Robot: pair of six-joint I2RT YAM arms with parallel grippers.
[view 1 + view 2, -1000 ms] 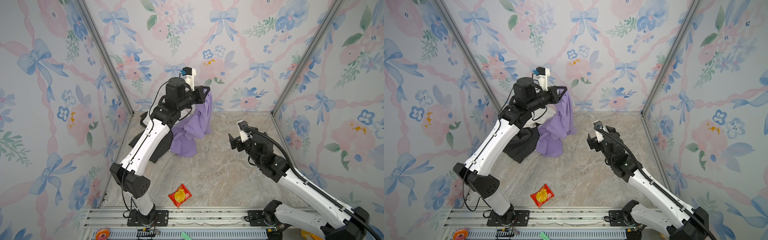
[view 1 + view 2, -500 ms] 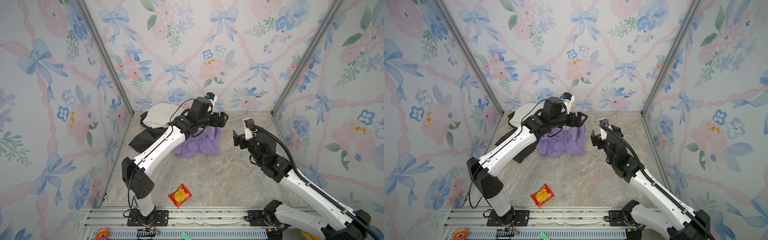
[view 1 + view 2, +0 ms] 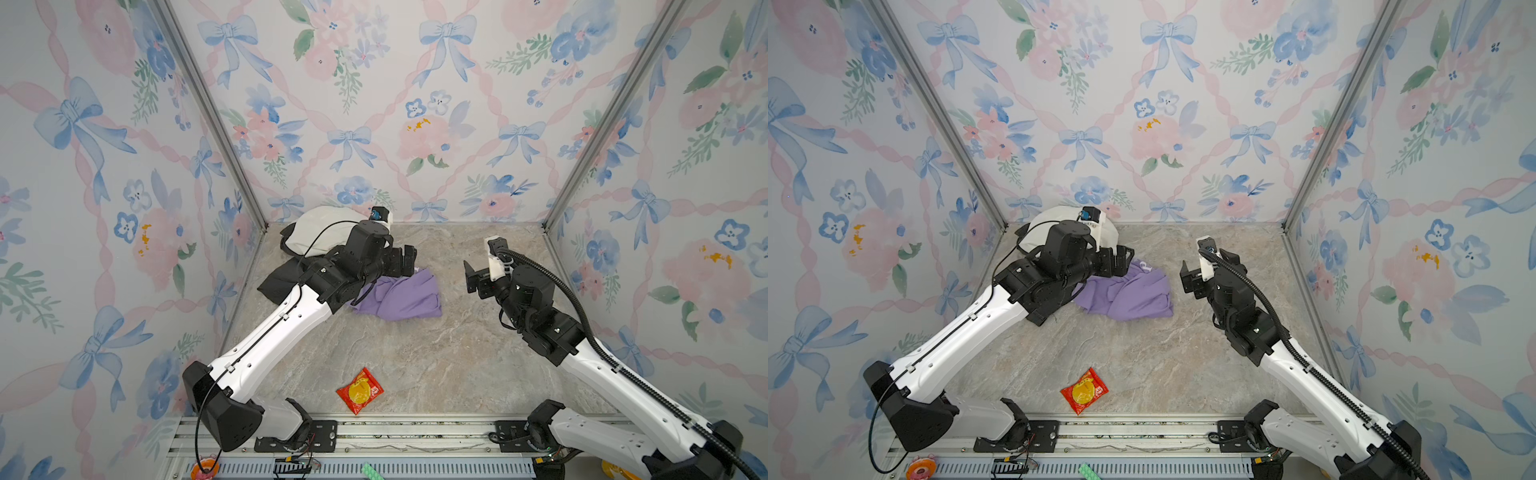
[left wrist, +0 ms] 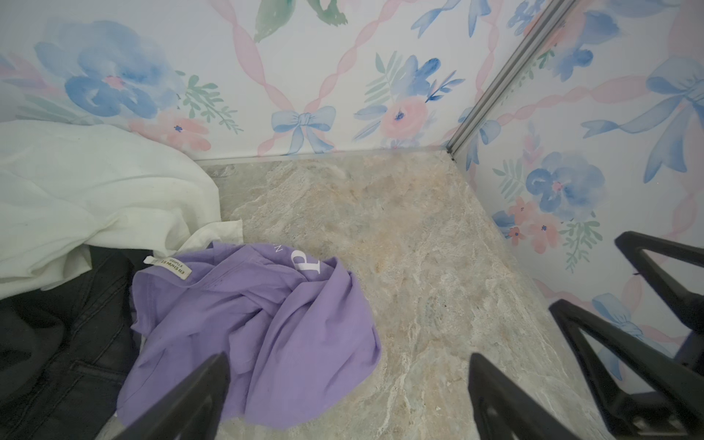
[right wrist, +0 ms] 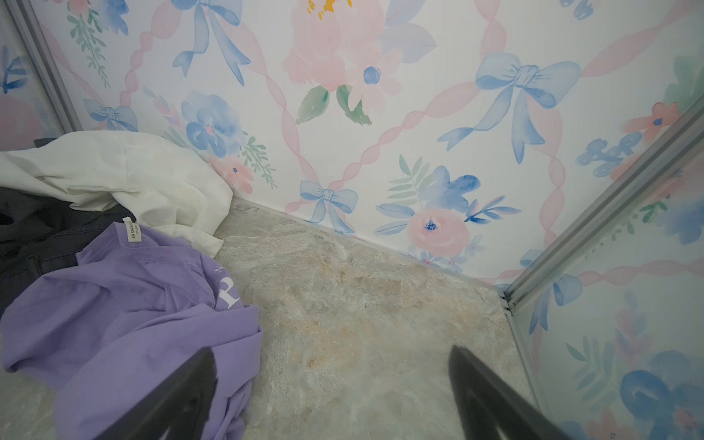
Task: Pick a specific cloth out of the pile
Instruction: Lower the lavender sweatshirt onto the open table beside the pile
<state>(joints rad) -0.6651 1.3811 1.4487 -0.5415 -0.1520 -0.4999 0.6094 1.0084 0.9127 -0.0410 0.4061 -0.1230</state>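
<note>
The crumpled lavender-purple T-shirt with white lettering and a white neck label is lying on the marble-patterned tabletop, its edge touching the heap of one cream-white and one black garment in the back left corner. The left gripper is hovering above the shirt with its jaws spread wide, gripping nothing. The right gripper is likewise gaping empty, hanging just right of the shirt and clear of it.
</note>
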